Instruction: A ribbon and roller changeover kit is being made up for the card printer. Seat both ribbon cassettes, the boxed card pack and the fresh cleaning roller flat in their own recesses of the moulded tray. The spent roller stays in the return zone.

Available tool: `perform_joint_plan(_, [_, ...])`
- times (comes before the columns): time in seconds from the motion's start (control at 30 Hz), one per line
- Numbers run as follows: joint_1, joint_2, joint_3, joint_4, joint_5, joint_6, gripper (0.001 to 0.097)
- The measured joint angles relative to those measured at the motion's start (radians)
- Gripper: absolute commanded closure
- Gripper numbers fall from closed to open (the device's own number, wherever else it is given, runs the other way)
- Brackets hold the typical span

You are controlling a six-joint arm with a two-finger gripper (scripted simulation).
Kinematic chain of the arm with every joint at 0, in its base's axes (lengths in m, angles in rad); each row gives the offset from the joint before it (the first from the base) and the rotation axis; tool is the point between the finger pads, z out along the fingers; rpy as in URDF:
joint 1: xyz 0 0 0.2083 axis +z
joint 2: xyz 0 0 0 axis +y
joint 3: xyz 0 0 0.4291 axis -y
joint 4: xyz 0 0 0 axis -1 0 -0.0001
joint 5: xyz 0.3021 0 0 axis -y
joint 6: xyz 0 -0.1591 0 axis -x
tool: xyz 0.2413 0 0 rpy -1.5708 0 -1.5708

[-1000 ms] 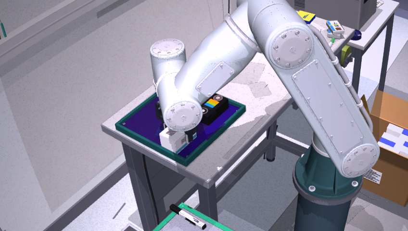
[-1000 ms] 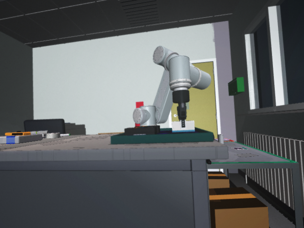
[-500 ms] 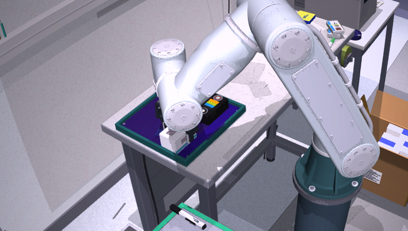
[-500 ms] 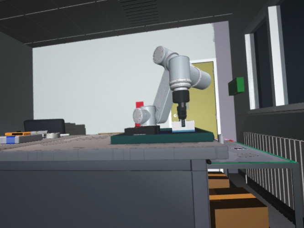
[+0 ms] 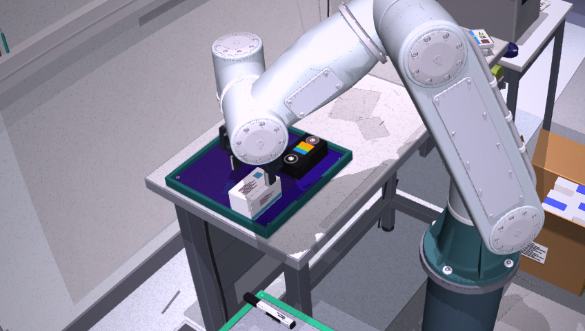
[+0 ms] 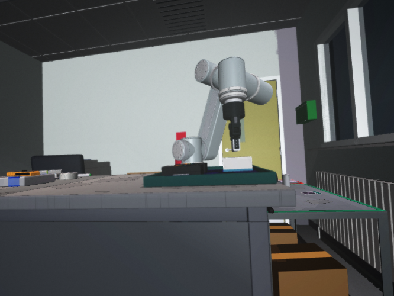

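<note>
The boxed card pack (image 5: 254,192), white with a blue base stripe, sits in the near corner of the green-rimmed moulded tray (image 5: 258,180), and my gripper (image 5: 251,170) hangs just above it, open and empty. From the second side camera the gripper (image 6: 235,147) stands clear of the top of the pack (image 6: 237,164). A black ribbon cassette (image 5: 303,155) with a coloured label lies in the tray's far part, beside the pack. The other cassette and the rollers are not visible on the tray.
Behind the tray the grey table top (image 5: 361,119) stretches back to a second table (image 5: 529,45) with small items. My arm's base (image 5: 464,262) stands right of the table, a cardboard box (image 5: 562,205) further right. A marker (image 5: 269,316) lies on a low surface in front.
</note>
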Motion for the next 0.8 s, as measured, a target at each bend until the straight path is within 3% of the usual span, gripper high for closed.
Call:
perform_joint_plan(0.2, [0.0, -0.056, 0.089, 0.0, -0.142, 0.0, 0.0062])
perform_joint_plan(0.33, [0.0, -0.073, 0.128, 0.0, -0.198, 0.0, 0.0062])
perform_joint_plan(0.8, [0.0, -0.075, 0.136, 0.0, -0.212, 0.0, 0.0062])
